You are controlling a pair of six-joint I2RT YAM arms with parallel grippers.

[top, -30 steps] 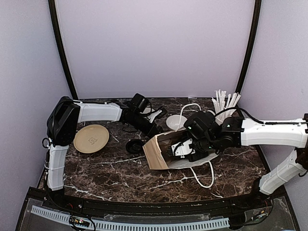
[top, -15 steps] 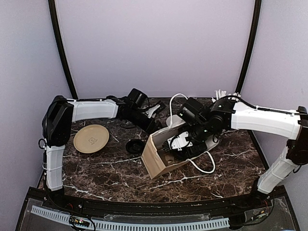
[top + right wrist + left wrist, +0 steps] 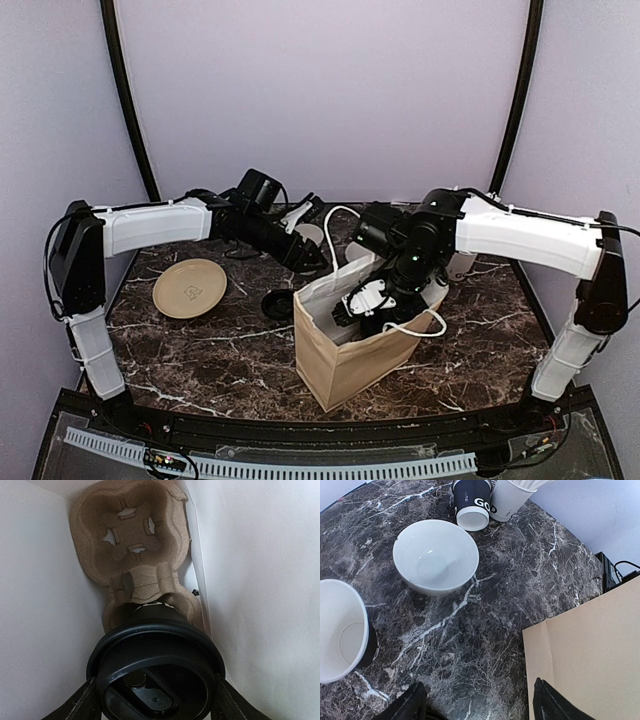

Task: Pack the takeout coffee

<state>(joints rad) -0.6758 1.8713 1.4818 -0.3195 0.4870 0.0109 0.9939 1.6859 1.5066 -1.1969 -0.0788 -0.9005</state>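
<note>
A takeout coffee cup (image 3: 150,645) with a black dome lid stands in one pocket of a brown pulp carrier (image 3: 131,535) at the bottom of the brown paper bag (image 3: 345,360). My right gripper (image 3: 156,702) reaches down into the bag and is shut on the lid's rim, one finger on each side. My left gripper (image 3: 480,707) hovers open and empty over the marble, beside the bag's outer wall (image 3: 592,650). A lidless black cup (image 3: 342,630) stands at its left. Another black cup (image 3: 471,502) with white lettering lies on its side at the back.
A low white bowl (image 3: 436,555) sits between the cups, and a white cup of straws (image 3: 512,497) stands behind it. A tan plate (image 3: 188,288) lies at the left and a loose black lid (image 3: 278,303) lies next to the bag. The bag's white cord handles (image 3: 425,325) hang loose.
The bag, which lay on its side, now stands upright and nearer the front, with my right gripper still inside it. My left arm has swung up and back.
</note>
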